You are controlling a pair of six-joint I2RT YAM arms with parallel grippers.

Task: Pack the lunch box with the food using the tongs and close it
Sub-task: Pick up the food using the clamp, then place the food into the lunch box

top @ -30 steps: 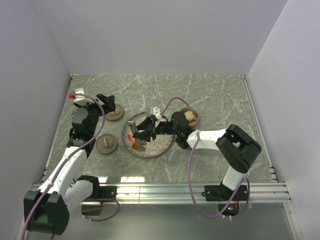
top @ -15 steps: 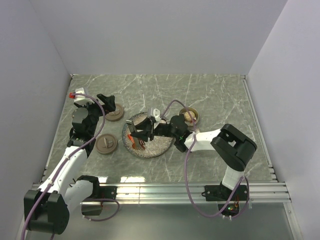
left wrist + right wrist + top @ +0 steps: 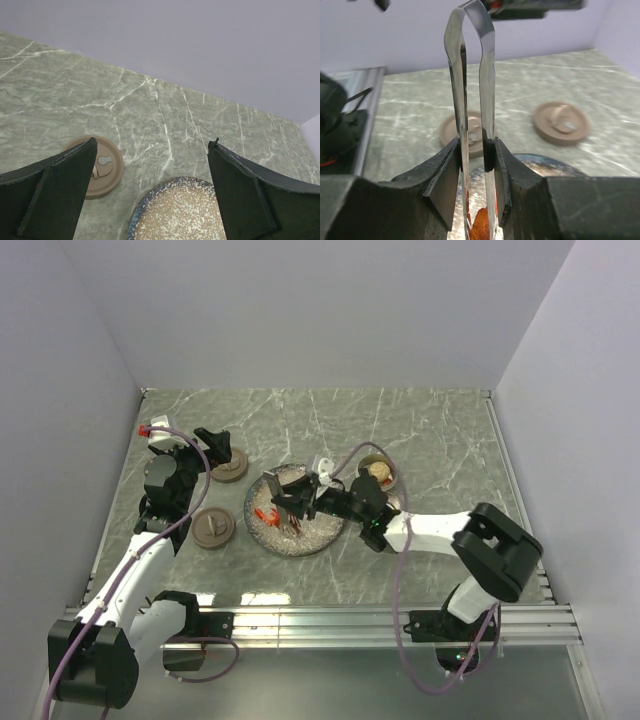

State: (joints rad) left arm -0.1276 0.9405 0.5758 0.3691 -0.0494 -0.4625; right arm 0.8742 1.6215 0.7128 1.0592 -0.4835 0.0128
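My right gripper (image 3: 476,145) is shut on the slim metal tongs (image 3: 470,75), pressing their two arms close together. An orange piece of food (image 3: 482,227) sits between the tongs' arms low down. From above, the right gripper (image 3: 297,498) hovers over the speckled plate (image 3: 320,536), where red bits of food (image 3: 266,513) lie. The round lunch box tin (image 3: 378,472) behind the right arm holds a pale ball. My left gripper (image 3: 154,142) hangs open and empty above the table, left of the plate (image 3: 180,210).
Two brown round lids lie left of the plate: one (image 3: 228,468) under the left gripper, one (image 3: 212,528) nearer the front. Walls close the table at the back and both sides. A metal rail (image 3: 380,620) runs along the near edge.
The right gripper has squeezed the tongs narrower and shifted slightly right over the plate; its elbow has swung right. The left arm has not moved.
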